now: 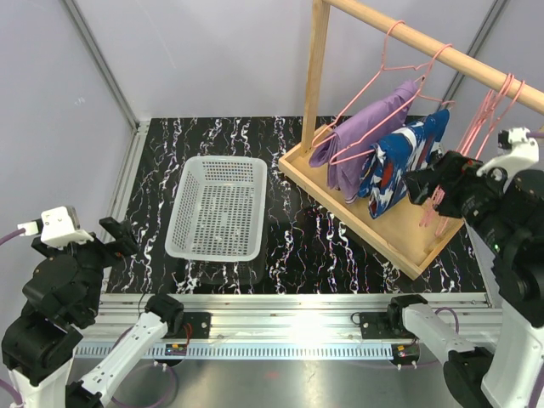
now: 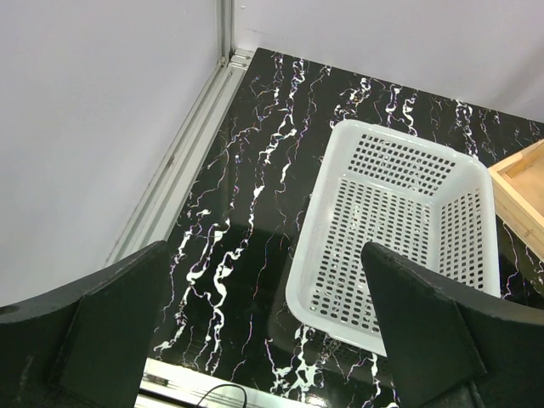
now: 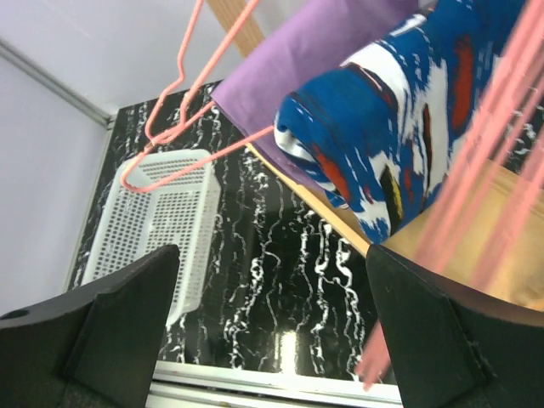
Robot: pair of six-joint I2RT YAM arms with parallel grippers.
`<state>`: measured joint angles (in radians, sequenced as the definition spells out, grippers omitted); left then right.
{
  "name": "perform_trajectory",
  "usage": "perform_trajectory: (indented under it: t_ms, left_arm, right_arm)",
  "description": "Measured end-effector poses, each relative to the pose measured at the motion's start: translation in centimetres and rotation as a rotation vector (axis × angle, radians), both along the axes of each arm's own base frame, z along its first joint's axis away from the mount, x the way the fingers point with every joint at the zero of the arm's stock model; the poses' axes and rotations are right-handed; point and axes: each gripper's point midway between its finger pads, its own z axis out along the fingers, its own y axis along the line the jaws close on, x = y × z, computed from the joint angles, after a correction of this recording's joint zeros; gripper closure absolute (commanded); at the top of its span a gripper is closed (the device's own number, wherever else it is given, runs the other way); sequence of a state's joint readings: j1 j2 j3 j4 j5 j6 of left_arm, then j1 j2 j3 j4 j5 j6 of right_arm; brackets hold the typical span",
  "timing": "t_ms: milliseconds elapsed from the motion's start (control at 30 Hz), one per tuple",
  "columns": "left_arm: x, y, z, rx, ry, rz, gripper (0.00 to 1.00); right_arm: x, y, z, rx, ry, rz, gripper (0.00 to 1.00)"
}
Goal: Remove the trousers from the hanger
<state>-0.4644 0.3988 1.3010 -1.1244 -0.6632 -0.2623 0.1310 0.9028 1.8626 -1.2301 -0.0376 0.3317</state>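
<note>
Nothing is done yet: the plain lilac-purple cloth trousers point(image 1: 374, 127) and the royal blue trousers with white and red patches point(image 1: 406, 161) both hang on pink wire hangers point(image 3: 223, 148). The left tool point(image 2: 263, 331) and right tool point(image 3: 272, 331) stand spread, empty. Only the left wrist view misses them, showing the white plastic basket point(image 2: 399, 221).

The table point(image 1: 289, 246) is gleaming, its glossy black top veined white like marble. The basket point(image 1: 212, 254) is looking like smooth white perforated plastic. The rack point(image 1: 316, 76) is showing pale bare wood, the hangers point(image 1: 361, 98) thin pink coated wire. The lilac trousers point(image 1: 365, 132) and blue patterned trousers point(image 1: 399, 166) are looking like soft matt cloth. The left fingers point(image 2: 110, 323) and right fingers point(image 3: 442, 340) are showing matt black plastic.
</note>
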Motion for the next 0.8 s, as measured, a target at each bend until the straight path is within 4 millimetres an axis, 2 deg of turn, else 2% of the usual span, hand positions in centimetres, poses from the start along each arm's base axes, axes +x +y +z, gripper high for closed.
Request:
perform_trajectory:
  t_ms: [233, 533, 800]
  left_arm:
    - [-0.6, 0.3, 1.0, -0.015, -0.033, 0.001, 0.01]
    - [-0.9, 0.5, 1.4, -0.022, -0.049, 0.004, 0.01]
    - [-0.9, 0.5, 1.3, -0.023, -0.048, 0.004, 0.01]
  right_arm:
    - [5.4, 1.7, 1.7, 0.036, -0.001, 0.042, 0.01]
    - [11.6, 2.8, 0.8, 0.064, 0.041, 0.041, 0.01]
    - [14.2, 2.8, 1.1, 0.086, 0.022, 0.013, 0.08]
